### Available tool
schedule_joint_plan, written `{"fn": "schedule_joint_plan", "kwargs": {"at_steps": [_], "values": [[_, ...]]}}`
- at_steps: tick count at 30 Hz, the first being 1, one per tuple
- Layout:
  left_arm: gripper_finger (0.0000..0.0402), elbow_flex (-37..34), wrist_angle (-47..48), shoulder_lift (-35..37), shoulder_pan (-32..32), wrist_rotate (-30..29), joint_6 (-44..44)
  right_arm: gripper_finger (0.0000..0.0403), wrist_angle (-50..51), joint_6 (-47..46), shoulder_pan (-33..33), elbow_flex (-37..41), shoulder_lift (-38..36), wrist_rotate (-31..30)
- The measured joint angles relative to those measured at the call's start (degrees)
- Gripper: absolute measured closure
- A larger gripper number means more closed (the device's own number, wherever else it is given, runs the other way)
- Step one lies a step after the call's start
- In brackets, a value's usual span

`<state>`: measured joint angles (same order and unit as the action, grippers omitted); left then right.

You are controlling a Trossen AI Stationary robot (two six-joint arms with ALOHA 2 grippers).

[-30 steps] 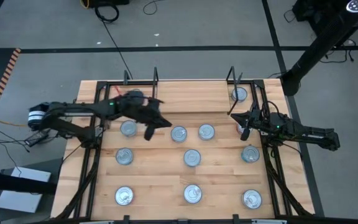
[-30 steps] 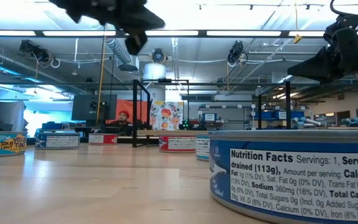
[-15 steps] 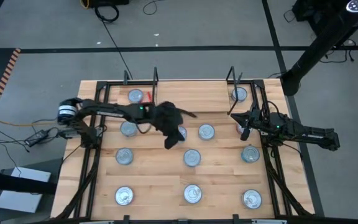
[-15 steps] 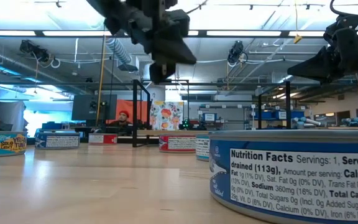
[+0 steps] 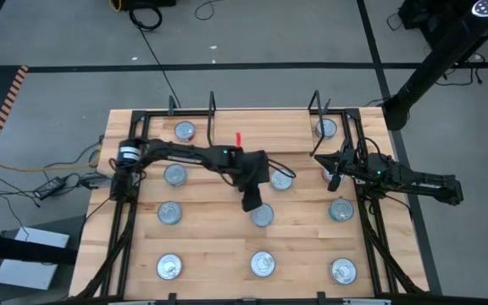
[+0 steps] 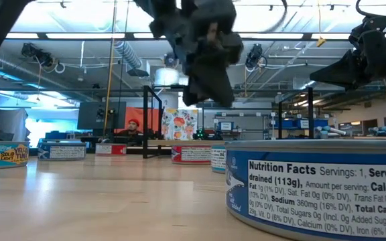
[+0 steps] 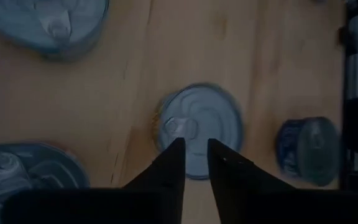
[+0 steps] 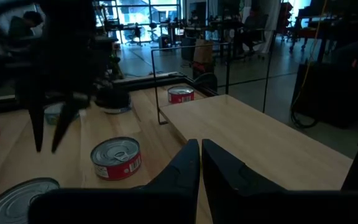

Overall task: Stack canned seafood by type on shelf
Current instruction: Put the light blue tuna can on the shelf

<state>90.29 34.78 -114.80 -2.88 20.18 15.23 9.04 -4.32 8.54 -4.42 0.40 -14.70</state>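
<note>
From here I see the left pincer [image 5: 252,204] reached out over the middle of the surface [image 5: 214,246], hanging just above a silver-lidded tin [image 7: 196,129] in the centre row; its fingers [image 7: 171,163] stand a narrow gap apart and hold nothing. More tins of the canned seafood [image 5: 170,213] lie scattered flat across the surface, apart from one another. The shelf [image 5: 265,130] runs along the far edge between its black wire end frames, with one tin [image 5: 185,130] near its left end and another [image 5: 326,129] near its right. The right pincer [image 5: 332,180] waits by the right edge just before the shelf, fingers [image 8: 185,163] almost together, empty, a red-labelled tin [image 8: 115,157] on the surface ahead of it
</note>
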Motion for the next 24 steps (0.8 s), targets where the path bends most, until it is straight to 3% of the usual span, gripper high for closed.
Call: {"fn": "schedule_joint_plan", "kwargs": {"at_steps": [6,14,24], "values": [[0.0293,2.3,0.7,-3.6,0.4,0.0,0.3,0.0372,0.0,0.0,0.0,0.0,0.0,0.0],[0.029,2.3,1.1,-3.8,1.1,-5.8,0.1,0.0372,-0.2,0.0,0.0,0.0,0.0,0.0],[0.0291,2.2,1.9,-6.7,1.1,-4.2,-0.1,0.0372,-0.4,0.0,0.0,0.0,0.0,0.0]]}}
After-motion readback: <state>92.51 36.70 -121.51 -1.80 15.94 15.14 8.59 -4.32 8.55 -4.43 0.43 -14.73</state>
